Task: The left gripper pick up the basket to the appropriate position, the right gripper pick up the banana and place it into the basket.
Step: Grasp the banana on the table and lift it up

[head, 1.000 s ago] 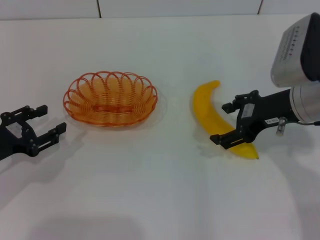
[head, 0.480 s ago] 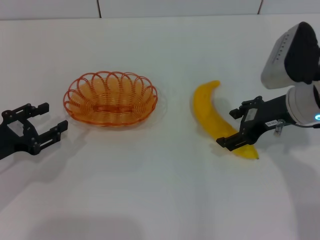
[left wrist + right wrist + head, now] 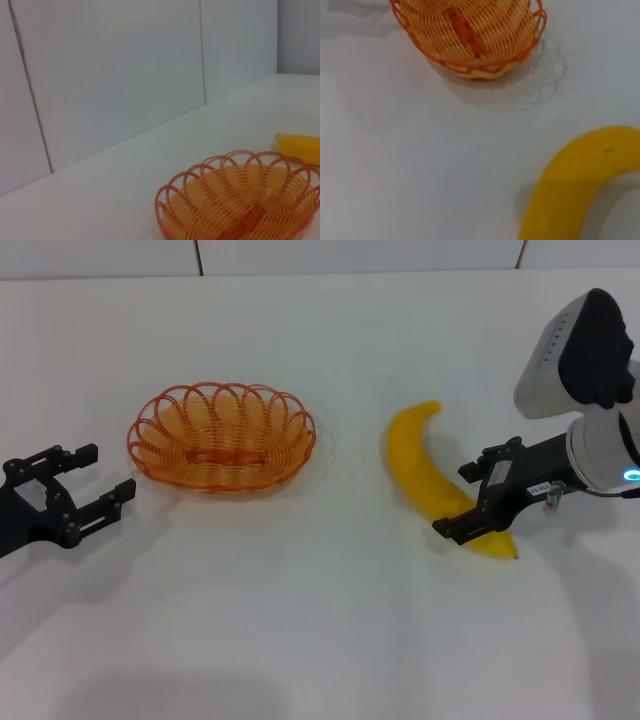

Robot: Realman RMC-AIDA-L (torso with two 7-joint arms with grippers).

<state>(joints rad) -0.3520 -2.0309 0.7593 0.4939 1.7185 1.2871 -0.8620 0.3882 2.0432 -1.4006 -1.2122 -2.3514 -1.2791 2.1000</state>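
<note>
The basket [image 3: 221, 437] stood on the white worktop [image 3: 320, 620], left of centre. The left pincer [image 3: 88, 478] lay wide open just left of it, apart. The right pincer [image 3: 464, 498] straddled the banana [image 3: 428, 476], fingers open, right of the basket.

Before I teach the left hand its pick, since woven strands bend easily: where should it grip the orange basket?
Grip the scalloped rim of the orange woven basket at its end nearest the left hand, coming in from that side. The open loops probably give the fingers purchase, and the hand sits open, apart from it.
</note>
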